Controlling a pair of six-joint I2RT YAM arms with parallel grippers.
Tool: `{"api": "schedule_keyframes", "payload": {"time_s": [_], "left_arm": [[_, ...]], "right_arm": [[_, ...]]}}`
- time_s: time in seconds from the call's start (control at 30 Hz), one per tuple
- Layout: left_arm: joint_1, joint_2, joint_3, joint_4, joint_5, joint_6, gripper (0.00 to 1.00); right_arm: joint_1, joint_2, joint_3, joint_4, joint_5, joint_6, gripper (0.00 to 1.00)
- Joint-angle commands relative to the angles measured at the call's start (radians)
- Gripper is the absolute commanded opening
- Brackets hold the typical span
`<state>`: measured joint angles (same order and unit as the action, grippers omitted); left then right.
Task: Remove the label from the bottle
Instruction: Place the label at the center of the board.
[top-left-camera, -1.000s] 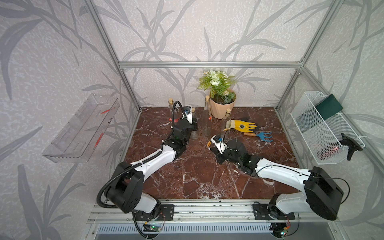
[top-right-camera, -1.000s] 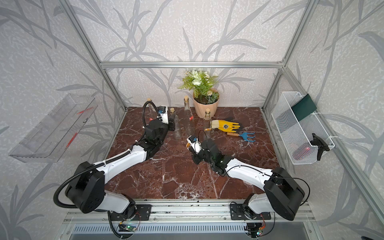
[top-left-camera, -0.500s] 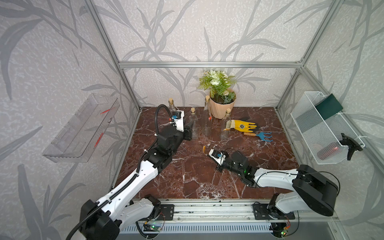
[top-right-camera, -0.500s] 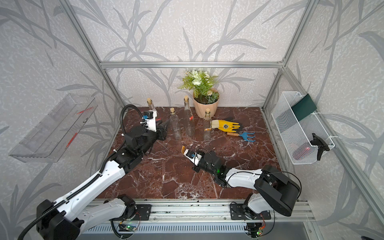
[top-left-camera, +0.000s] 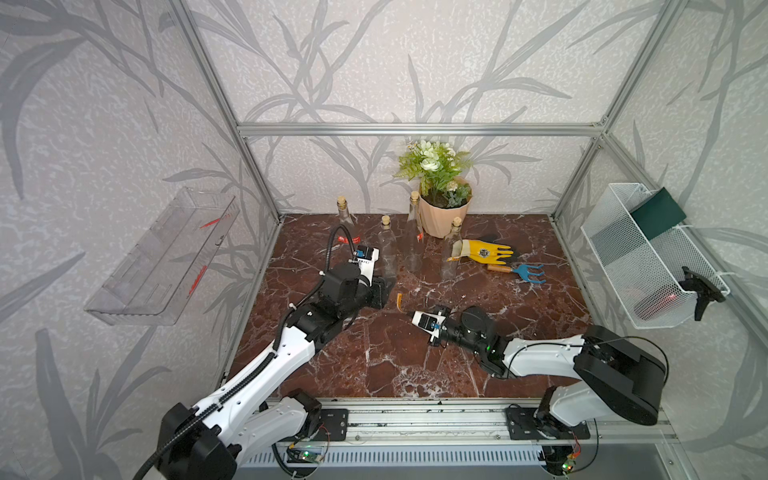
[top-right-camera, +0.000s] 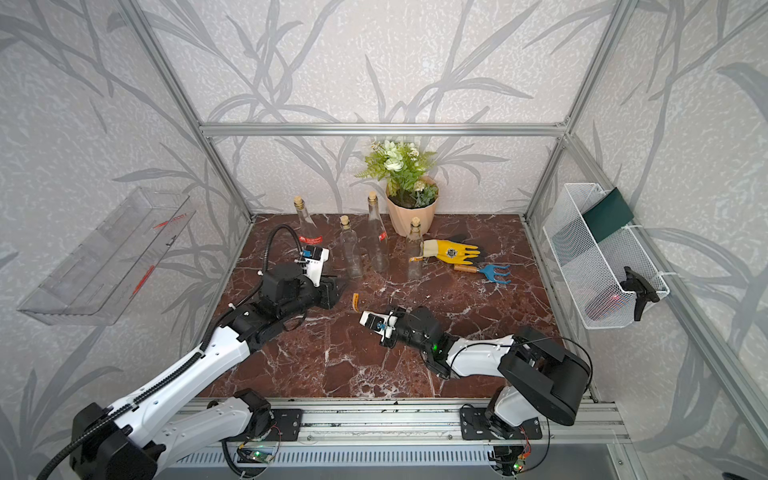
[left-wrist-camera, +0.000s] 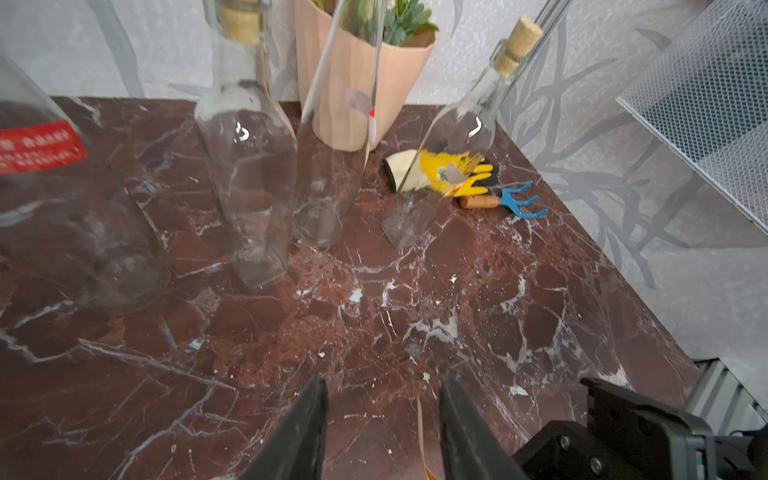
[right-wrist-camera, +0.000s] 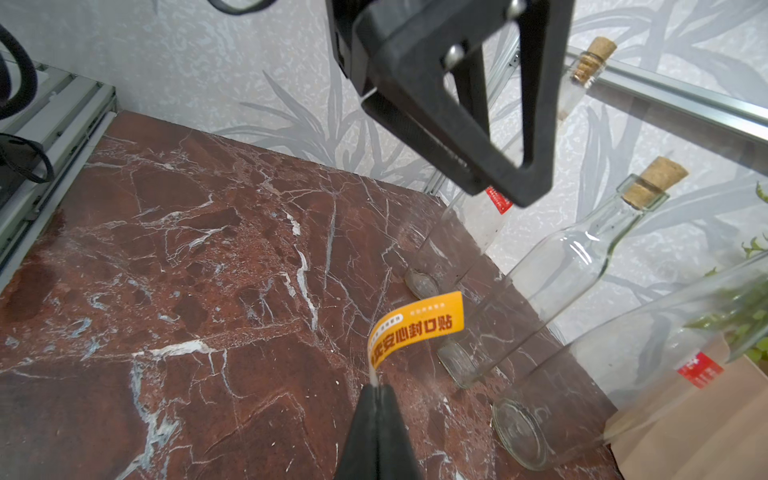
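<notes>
1. Both arms have drawn back from the bottle row, away from the pot. The right gripper has brought the label along.
2. The right gripper stays clenched on the label's white end. The left gripper is released, jaws apart, nothing between them, and no longer at the bottle.
3. In both top views the right gripper's tips show just past its wrist camera, at the label's end.
4. The label sits over the worktop, well in front of the pot, between the two grippers. It is an orange strip with black characters, curling upward from the pinched end.
5. The bottle stands upright, left of the pot and slightly nearer. It is corked, clear glass, and bare.
6. Its cork is cut off in the left wrist view. Print on the neighbours' red stickers is too small to read.
</notes>
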<state>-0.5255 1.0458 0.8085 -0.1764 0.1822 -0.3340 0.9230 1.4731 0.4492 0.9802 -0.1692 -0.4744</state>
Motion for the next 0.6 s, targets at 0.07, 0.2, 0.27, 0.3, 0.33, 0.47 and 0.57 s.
{"api": "schedule_keyframes", "payload": {"time_s": [0.07, 0.2, 0.27, 0.3, 0.33, 0.47, 0.57], "left_arm": [[0.034, 0.041, 0.075, -0.122, 0.158, -0.012, 0.44], [0.060, 0.065, 0.088, -0.155, 0.254, -0.019, 0.44], [0.065, 0.077, 0.099, -0.171, 0.281, -0.020, 0.44], [0.066, 0.080, 0.103, -0.174, 0.293, -0.018, 0.44], [0.067, 0.081, 0.106, -0.173, 0.303, -0.022, 0.44], [0.067, 0.084, 0.100, -0.160, 0.336, -0.053, 0.44], [0.066, 0.090, 0.100, -0.180, 0.351, -0.052, 0.43]], "right_arm": [[0.007, -0.038, -0.007, -0.060, -0.059, -0.121, 0.00], [0.006, -0.069, -0.006, -0.124, -0.086, -0.209, 0.00], [0.007, -0.084, -0.002, -0.167, -0.095, -0.253, 0.00], [0.007, -0.092, 0.000, -0.187, -0.093, -0.269, 0.00], [0.007, -0.099, 0.002, -0.203, -0.096, -0.287, 0.00], [0.007, -0.124, 0.011, -0.262, -0.107, -0.337, 0.00], [0.006, -0.132, 0.022, -0.296, -0.114, -0.355, 0.00]]}}
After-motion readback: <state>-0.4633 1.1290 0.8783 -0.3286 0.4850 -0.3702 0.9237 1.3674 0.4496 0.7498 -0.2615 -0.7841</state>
